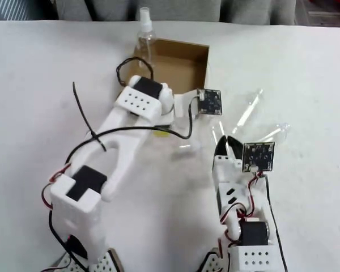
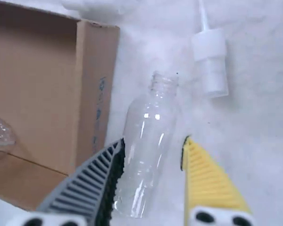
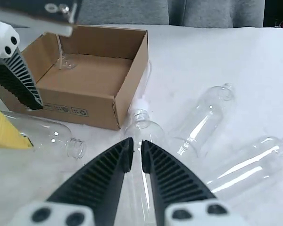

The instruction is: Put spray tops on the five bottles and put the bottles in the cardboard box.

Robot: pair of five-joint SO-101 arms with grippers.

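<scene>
My left gripper (image 2: 153, 141) is open, its grey and yellow fingers on either side of a clear uncapped bottle (image 2: 148, 117) lying on the table beside the cardboard box (image 2: 47, 89). A loose white spray top (image 2: 210, 56) lies just past the bottle's neck. My right gripper (image 3: 137, 142) is slightly open with nothing in it, hovering over another uncapped bottle (image 3: 144, 127). Two more open bottles (image 3: 203, 117) (image 3: 250, 162) lie beside it. A bottle with a spray top (image 1: 144, 34) stands at the box's far corner, seemingly inside it.
The box (image 1: 178, 62) sits at the table's far middle, with the left arm (image 1: 139, 102) stretched over its near side. The right arm (image 1: 238, 187) is at the near right. White tabletop lies free to the far left and far right.
</scene>
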